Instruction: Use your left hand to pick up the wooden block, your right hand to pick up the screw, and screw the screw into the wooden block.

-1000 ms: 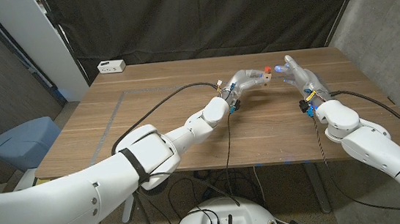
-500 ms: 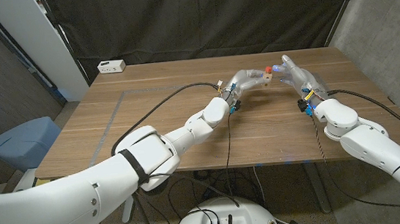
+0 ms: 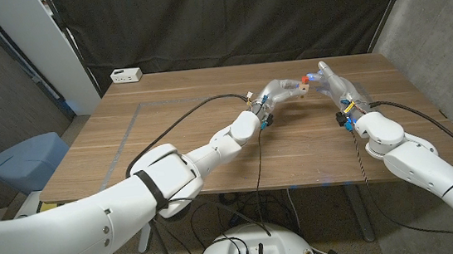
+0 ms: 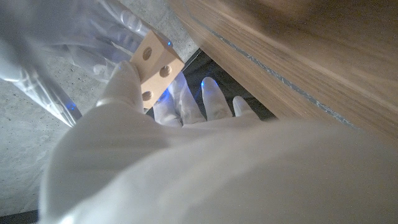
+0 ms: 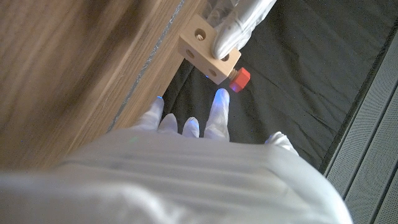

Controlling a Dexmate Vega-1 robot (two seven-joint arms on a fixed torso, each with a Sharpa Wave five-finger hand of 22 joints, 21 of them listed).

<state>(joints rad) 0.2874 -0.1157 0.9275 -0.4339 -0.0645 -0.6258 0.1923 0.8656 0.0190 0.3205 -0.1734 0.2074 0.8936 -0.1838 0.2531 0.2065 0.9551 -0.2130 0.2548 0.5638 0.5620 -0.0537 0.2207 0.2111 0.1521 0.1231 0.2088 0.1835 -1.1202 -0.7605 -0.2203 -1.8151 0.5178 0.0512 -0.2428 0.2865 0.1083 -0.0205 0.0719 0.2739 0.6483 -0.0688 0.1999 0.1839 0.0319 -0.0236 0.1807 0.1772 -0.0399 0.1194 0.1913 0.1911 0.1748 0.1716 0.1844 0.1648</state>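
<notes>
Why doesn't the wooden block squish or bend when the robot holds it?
The wooden block looks like solid wood with sharp corners and drilled holes, so it is probably stiff. It seems light, since the left hand holds it up by the fingertips. Flat sides should keep it from rolling, though the red screw sticking out could tip it.

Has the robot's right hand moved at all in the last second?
Yes. The right hand has edged toward the wooden block in the left hand, judged against the table's far edge.
</notes>
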